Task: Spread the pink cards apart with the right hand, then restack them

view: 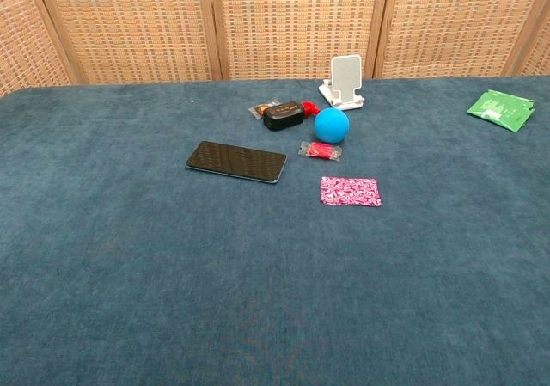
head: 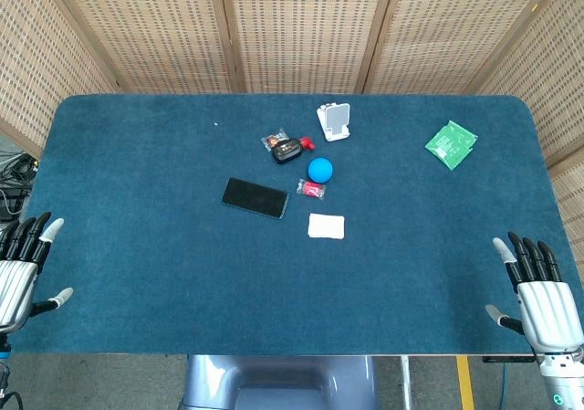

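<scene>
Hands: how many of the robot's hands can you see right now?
2. The left hand hovers open at the table's near left corner; the right hand hovers open at the near right corner. Only the head view shows them; neither touches anything.

1. Head view: high above the near table edge, facing steeply down, taking in the whole blue table [head: 137, 246] and both hands.
2. Chest view: lower and nearer, facing forward across the tabletop, ahead of the hands.
3. Shared: the central cluster around the phone [head: 255, 197].

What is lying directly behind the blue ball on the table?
Behind the blue ball stands the white phone stand, with bare blue cloth between them. Nothing seems hidden there.
</scene>
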Motion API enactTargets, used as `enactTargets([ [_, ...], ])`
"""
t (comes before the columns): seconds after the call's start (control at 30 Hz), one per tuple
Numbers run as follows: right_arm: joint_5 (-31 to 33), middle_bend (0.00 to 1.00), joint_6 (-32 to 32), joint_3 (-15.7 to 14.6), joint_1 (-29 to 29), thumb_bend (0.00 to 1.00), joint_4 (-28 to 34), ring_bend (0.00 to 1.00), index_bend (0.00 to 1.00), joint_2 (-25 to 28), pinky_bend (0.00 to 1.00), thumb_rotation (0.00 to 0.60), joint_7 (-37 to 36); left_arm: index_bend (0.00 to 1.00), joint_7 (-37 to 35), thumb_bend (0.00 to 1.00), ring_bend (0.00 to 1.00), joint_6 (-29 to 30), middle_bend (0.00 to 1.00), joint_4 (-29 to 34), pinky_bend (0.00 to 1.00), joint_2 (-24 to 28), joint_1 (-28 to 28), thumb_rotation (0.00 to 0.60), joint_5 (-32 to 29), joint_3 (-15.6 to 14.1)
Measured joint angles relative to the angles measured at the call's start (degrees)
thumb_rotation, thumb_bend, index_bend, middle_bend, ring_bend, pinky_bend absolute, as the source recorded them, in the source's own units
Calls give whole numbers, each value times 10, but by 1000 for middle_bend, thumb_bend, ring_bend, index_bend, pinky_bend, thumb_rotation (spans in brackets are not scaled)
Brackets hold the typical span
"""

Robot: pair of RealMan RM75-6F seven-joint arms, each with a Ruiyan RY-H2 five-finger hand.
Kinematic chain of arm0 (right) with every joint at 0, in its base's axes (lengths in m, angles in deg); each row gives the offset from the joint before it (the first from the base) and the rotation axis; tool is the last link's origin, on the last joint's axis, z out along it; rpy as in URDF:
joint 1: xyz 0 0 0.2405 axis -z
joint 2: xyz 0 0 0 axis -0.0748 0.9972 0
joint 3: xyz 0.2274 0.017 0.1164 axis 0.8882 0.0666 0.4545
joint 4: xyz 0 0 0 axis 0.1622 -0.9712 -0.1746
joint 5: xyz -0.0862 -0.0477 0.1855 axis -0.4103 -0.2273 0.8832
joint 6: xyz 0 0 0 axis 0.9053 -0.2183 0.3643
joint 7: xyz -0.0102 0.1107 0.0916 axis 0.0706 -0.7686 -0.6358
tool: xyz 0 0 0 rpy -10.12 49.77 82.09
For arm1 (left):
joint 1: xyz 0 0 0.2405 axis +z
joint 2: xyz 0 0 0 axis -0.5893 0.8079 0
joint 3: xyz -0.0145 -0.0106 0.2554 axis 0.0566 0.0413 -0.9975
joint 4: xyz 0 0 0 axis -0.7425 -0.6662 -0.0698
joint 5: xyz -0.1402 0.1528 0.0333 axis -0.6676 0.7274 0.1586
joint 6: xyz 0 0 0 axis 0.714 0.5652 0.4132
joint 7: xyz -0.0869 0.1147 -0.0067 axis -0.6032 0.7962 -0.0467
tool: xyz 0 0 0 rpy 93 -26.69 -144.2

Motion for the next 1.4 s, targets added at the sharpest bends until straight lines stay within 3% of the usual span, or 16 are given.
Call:
enactTargets([
  [0.37, 9, 0, 19, 7, -14, 10, 11, 0, 0, -7, 0, 600, 24, 0, -1, 0, 0, -15, 0, -3, 0, -2, -7, 600, -17, 4],
  [0.4, 9, 0, 24, 8, -18, 70, 13, 0, 0, -8, 0, 600, 24, 0, -1, 0, 0, -18, 0, -3, 0, -2, -8, 600, -21, 5],
  [0.47, 9, 0, 43, 13, -32, 306, 18, 0, 0, -7, 0, 600, 25, 0, -1, 0, 0, -21, 0, -4, 0, -2, -10, 600, -27, 7],
  [0.53, 10, 0, 71, 20, -53, 698, 25, 0, 6, -6, 0, 600, 23, 0, 0, 0, 0, -26, 0, -5, 0, -2, -13, 600, -34, 9],
  [0.6, 13, 0, 104, 27, -77, 931, 29, 0, 6, -6, 0, 600, 18, 0, 2, 0, 0, -30, 0, -5, 0, -3, -15, 600, -42, 12],
  [0.63, 16, 0, 129, 33, -95, 990, 31, 0, 1, -6, 0, 600, 13, 0, 3, 0, 0, -32, 0, -5, 0, -3, -16, 600, -45, 13],
  [0.9, 51, 0, 312, 75, -245, 1000, 8, 0, 0, -53, 0, 600, -8, 0, 11, 0, 0, -56, 0, -15, 0, -9, -29, 600, -87, 24],
  [1.13, 152, 0, 457, 95, -349, 1000, -29, 0, 0, -117, 49, 600, -3, 0, 12, 0, 0, -75, 0, -18, 0, -9, -39, 600, -103, 24],
  [1.4, 258, 37, 506, 94, -419, 1000, -84, 0, 0, -198, 98, 600, 79, 0, 18, 0, 0, -86, 0, -21, 0, -12, -47, 600, -118, 26],
])
